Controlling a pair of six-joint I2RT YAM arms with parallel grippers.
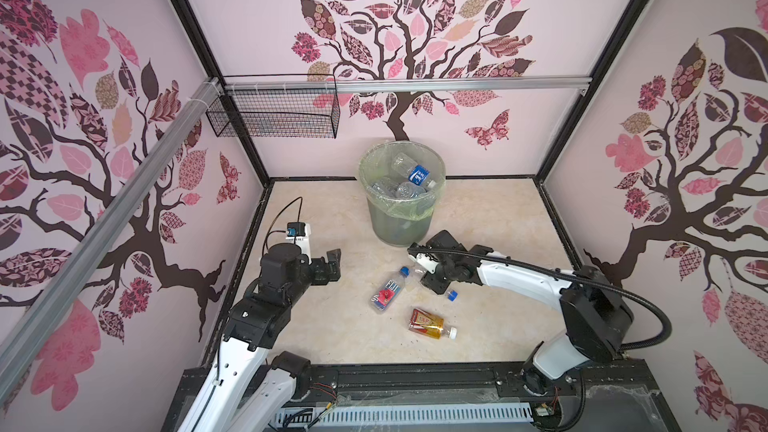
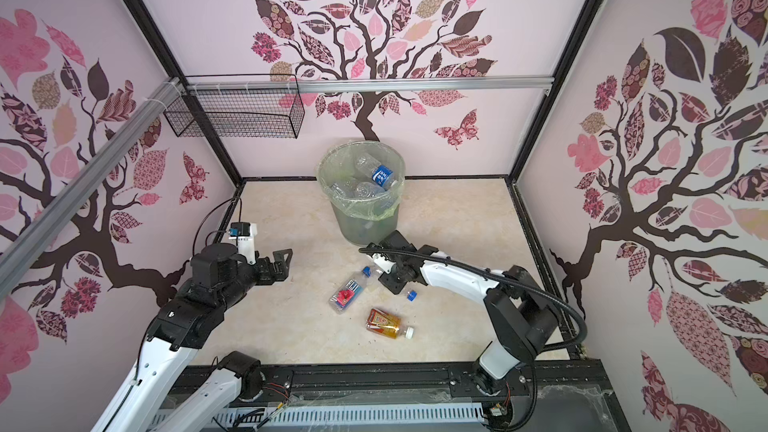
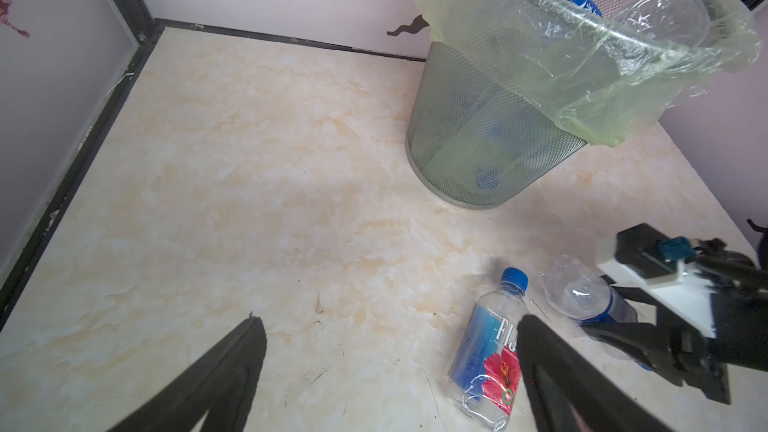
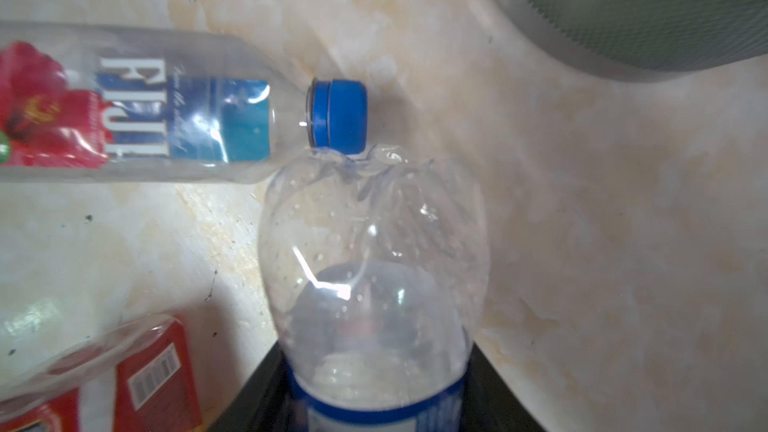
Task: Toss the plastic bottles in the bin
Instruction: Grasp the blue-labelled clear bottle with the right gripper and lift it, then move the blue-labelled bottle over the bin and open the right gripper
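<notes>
My right gripper (image 1: 432,281) (image 4: 374,372) is shut on a clear bottle (image 4: 374,251) with a blue label, low over the floor just in front of the bin (image 1: 399,222). That bottle's blue cap (image 1: 451,295) sticks out behind the jaws. A Fiji bottle (image 1: 387,291) (image 3: 490,351) lies beside it, its cap close to the held bottle's base. An amber bottle (image 1: 430,323) with a red label lies nearer the front. Several clear bottles (image 1: 415,174) sit inside the lined bin. My left gripper (image 1: 330,264) (image 3: 390,322) stands open and empty, left of the Fiji bottle.
A black wire basket (image 1: 274,114) hangs on the back rail at the upper left. Papered walls close in the marble floor (image 1: 332,326) on three sides. A black rail (image 1: 415,380) carrying the arm bases runs along the front edge.
</notes>
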